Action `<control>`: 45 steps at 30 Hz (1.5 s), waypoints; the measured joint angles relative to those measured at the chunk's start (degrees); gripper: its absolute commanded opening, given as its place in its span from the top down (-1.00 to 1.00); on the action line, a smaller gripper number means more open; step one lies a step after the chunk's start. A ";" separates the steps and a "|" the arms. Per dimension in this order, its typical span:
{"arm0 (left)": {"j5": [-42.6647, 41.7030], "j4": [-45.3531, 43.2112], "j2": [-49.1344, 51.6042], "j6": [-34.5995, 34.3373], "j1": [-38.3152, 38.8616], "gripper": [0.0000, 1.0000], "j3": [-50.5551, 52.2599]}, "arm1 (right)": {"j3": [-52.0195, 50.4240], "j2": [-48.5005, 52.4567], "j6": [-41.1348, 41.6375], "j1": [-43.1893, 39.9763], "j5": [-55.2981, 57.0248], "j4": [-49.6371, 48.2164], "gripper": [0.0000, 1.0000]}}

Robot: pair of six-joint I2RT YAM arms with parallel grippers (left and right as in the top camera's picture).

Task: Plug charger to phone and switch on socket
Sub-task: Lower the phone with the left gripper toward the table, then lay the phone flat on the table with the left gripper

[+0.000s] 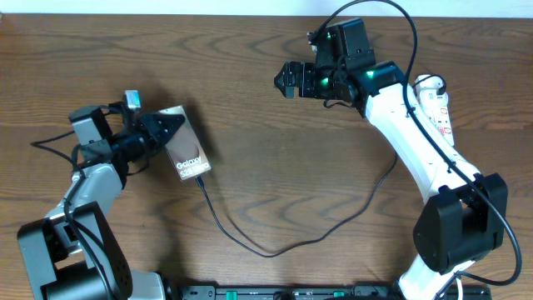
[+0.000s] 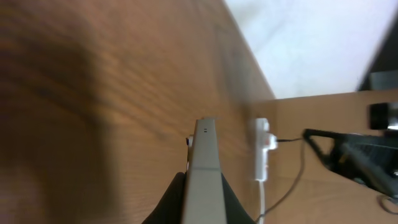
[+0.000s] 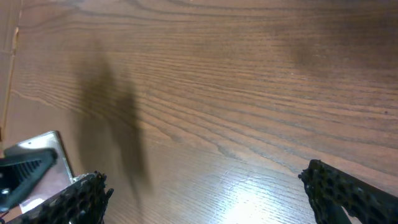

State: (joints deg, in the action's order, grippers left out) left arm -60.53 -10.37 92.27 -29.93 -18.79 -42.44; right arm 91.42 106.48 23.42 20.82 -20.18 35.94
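Note:
The phone [image 1: 188, 152], a light bronze glossy slab with white "Galaxy" lettering, is tilted up off the table at the left, and my left gripper [image 1: 169, 127] is shut on its upper end. In the left wrist view the phone [image 2: 204, 163] shows edge-on, pinched in my left gripper [image 2: 204, 190]. The black charger cable [image 1: 265, 252] meets the phone's lower edge, loops across the table and runs toward the socket [image 1: 436, 107], a white strip partly under my right arm. My right gripper [image 1: 286, 81] hovers open over bare wood; its fingers [image 3: 79, 198] stand wide apart with nothing between them.
The white power strip [image 2: 262, 151] and its cord lie beyond the phone in the left wrist view, with my right arm [image 2: 357, 158] beside it. A corner of the phone [image 3: 42, 158] shows at the lower left of the right wrist view. The table's far edge [image 2: 261, 74] is close.

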 measured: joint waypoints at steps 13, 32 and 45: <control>11.17 5.35 0.55 4.00 3.50 0.85 0.00 | 0.00 0.00 0.00 0.17 0.35 0.22 -0.99; 15.76 6.62 7.80 4.52 4.33 0.85 0.00 | 0.00 0.00 0.00 1.18 0.98 0.24 -0.99; 19.58 9.68 7.80 4.92 4.33 0.85 0.00 | 0.00 0.00 -0.02 1.22 1.18 0.33 -0.99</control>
State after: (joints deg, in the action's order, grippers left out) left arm -40.95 -0.69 100.07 -25.02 -14.46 -42.44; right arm 91.42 106.48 23.40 22.04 -19.00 36.27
